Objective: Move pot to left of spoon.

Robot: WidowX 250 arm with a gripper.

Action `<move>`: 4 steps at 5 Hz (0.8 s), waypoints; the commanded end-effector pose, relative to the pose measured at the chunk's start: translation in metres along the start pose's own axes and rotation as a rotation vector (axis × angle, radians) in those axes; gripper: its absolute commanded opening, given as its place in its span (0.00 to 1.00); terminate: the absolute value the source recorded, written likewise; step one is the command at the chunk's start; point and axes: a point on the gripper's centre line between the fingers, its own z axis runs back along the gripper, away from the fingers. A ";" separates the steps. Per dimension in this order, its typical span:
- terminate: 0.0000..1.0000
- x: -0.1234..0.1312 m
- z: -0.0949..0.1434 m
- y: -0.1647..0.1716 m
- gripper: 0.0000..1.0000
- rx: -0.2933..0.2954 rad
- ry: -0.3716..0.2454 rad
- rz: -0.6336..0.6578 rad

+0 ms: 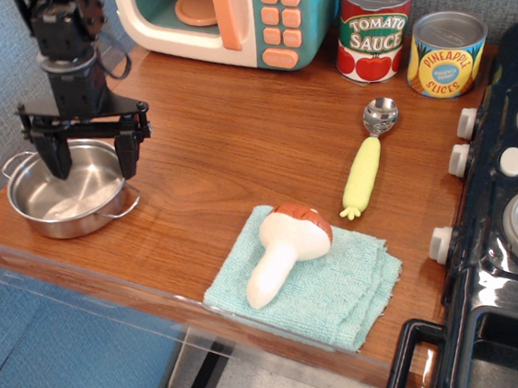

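The shiny steel pot point(67, 203) with two wire loop handles sits at the left end of the wooden counter, near the front edge. My black gripper point(92, 165) is open and hangs right over the pot. Its left finger is over the pot's inside, its right finger at the pot's right rim. I cannot tell whether the fingers touch the pot. The spoon point(368, 158) has a silver bowl and a pale yellow-green corn handle. It lies far to the right, bowl pointing to the back.
A white mushroom with brown cap point(285, 248) lies on a teal cloth point(343, 292) at the front. A toy microwave point(240, 15), a tomato sauce can point(372, 28) and a pineapple can point(446, 54) stand at the back. A black toy stove point(512, 223) fills the right.
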 end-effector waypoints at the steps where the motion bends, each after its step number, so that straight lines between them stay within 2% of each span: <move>1: 0.00 0.004 -0.009 -0.007 1.00 0.016 0.022 0.024; 2: 0.00 0.004 -0.009 -0.010 0.00 0.012 0.022 0.024; 4: 0.00 0.002 -0.002 -0.012 0.00 0.021 0.003 0.011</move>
